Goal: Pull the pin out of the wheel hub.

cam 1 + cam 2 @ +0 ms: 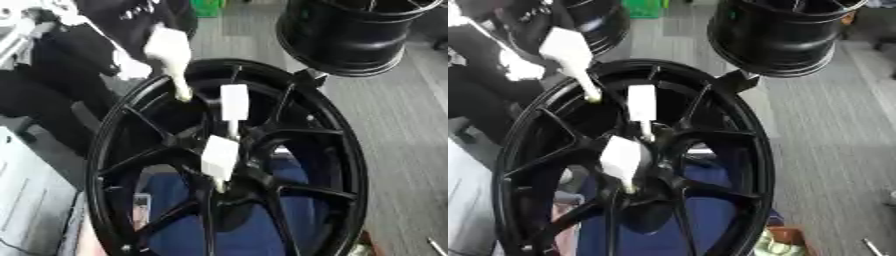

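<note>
Black wheel (332, 165) lying face up, a white pin (219, 157) at its hub.
Left hand (168, 50) touches the upper rim; I cannot tell how its fingers are set.

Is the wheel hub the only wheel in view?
No, a second black wheel shows beyond the wheel hub, at the upper right.

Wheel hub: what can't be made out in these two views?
- White pieces at the hub: blurred in both views; which is the pin, and how it seats, cannot be told.
- White shape touching the wheel at upper left: blurred; robot's hand or not, unclear.
- Wheel's bottom: cut off by the lower edge.
- Right hand: in neither view.
</note>
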Robot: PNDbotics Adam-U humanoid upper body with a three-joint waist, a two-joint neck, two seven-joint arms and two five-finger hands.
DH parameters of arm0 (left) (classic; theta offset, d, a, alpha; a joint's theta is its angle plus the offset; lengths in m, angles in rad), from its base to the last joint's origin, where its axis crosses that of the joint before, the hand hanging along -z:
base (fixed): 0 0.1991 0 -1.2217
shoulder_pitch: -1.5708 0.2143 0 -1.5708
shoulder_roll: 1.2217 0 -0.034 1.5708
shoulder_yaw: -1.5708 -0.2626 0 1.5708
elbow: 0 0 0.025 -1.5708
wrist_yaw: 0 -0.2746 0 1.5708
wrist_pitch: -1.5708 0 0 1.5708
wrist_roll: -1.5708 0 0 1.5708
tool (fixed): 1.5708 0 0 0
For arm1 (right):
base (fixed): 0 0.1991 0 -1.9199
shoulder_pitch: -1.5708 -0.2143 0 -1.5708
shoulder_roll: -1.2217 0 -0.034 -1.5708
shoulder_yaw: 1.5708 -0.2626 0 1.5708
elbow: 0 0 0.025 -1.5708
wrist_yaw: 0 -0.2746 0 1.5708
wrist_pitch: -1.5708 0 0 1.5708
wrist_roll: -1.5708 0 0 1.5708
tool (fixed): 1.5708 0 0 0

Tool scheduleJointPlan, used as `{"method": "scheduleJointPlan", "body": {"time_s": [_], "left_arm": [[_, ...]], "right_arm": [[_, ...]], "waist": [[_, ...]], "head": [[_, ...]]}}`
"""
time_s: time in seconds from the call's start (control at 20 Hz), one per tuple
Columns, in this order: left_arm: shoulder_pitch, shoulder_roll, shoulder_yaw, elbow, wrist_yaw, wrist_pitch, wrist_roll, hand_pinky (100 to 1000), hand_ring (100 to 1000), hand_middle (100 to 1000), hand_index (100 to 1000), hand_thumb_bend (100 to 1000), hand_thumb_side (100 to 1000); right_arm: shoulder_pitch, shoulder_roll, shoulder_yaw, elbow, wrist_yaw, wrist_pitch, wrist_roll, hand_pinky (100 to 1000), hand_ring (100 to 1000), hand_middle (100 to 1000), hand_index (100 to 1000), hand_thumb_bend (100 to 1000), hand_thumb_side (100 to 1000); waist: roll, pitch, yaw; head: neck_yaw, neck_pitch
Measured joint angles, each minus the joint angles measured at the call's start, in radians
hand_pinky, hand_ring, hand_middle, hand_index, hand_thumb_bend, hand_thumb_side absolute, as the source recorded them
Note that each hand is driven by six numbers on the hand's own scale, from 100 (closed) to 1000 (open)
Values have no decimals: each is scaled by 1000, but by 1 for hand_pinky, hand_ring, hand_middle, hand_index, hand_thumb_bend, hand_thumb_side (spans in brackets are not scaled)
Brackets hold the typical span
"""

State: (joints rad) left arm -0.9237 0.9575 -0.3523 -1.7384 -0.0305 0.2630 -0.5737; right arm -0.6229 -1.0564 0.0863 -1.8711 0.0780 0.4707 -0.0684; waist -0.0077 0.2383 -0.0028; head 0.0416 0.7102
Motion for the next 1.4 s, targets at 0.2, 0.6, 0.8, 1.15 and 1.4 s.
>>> {"method": "scheduleJointPlan", "body": {"time_s": [0.2, 0.6, 0.8, 1.15, 1.4], "left_arm": [[70, 72, 127, 65, -50, -60, 4, 566, 464, 326, 441, 206, 100], [167, 119, 259, 207, -137, -135, 15, 573, 475, 343, 465, 193, 100], [197, 125, 295, 258, -145, -153, 33, 669, 590, 489, 615, 316, 201], [212, 125, 339, 306, -131, -246, -32, 814, 847, 818, 886, 522, 594], [205, 125, 359, 322, -136, -278, -12, 793, 821, 787, 857, 505, 571]], "right_arm": [[9, -8, -9, 0, 0, -2, -2, 877, 732, 741, 839, 100, 394], [16, -14, -13, 0, 3, -2, -5, 876, 732, 740, 840, 100, 386], [16, -14, -13, 0, 3, -2, -5, 876, 731, 740, 840, 100, 390], [17, -14, -19, 0, 2, -1, -7, 875, 728, 738, 839, 100, 395], [16, -14, -19, 0, -1, -2, -9, 876, 729, 739, 839, 100, 398]], "waist": [[-1, -8, 8], [-9, -20, 16], [-10, -20, 17], [-10, -22, 19], [-9, -24, 21]], "head": [[-8, 0], [-16, 1], [-16, 1], [-18, 1], [-18, 1]]}}
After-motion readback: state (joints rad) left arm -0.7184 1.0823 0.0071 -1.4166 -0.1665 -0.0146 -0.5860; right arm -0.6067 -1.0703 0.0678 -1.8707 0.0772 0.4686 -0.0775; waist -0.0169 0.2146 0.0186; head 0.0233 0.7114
